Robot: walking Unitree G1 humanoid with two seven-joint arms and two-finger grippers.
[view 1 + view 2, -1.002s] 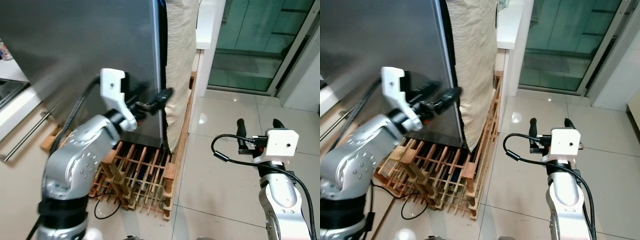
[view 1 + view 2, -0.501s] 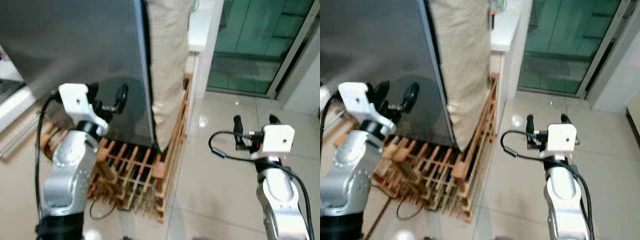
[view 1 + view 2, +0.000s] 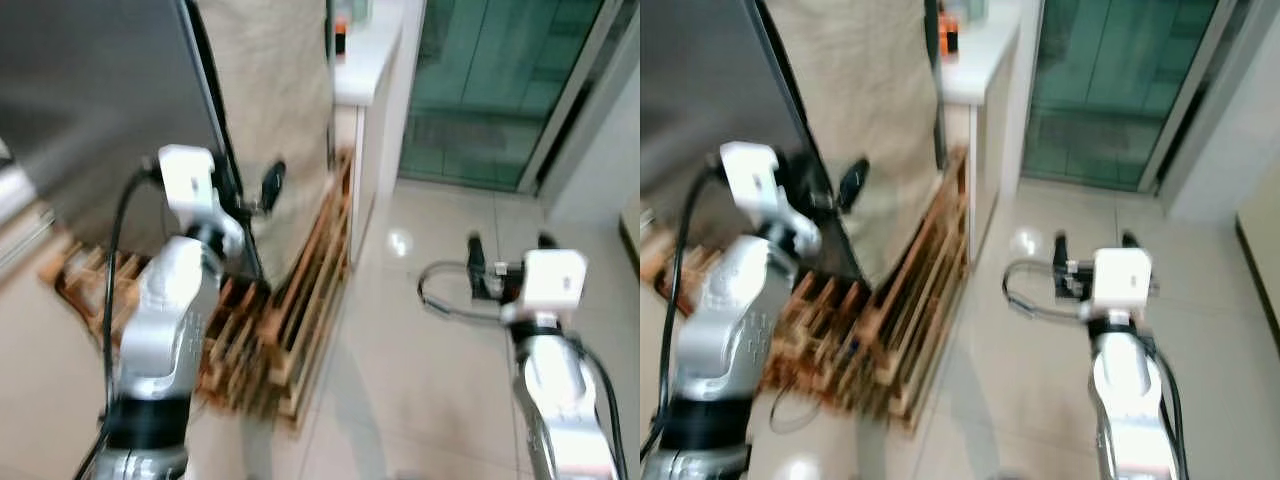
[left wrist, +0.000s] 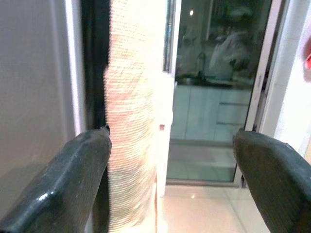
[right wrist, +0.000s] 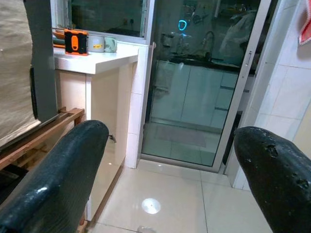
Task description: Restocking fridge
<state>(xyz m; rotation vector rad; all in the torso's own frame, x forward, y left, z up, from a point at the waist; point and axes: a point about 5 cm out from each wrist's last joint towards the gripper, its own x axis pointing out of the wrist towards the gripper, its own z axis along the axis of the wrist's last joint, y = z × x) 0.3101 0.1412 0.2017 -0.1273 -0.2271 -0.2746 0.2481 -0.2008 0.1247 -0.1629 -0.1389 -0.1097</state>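
The fridge [image 3: 100,100], grey steel, stands at the robot's left on a wooden pallet [image 3: 290,310], with a beige cloth [image 3: 275,90] hanging beside it. The left gripper [image 4: 170,170] is raised near the fridge's edge, fingers spread wide and holding nothing. The right gripper [image 5: 165,170] hovers over the tiled floor [image 3: 420,370], likewise spread and empty. A white counter [image 5: 97,56] carries an orange object [image 5: 77,41] and cups [image 5: 102,44].

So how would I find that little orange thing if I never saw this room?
Look for the white counter beside the glass sliding door. The orange thing stands upright at the counter's back, next to two pale mugs. It is the one bright orange and black item there.
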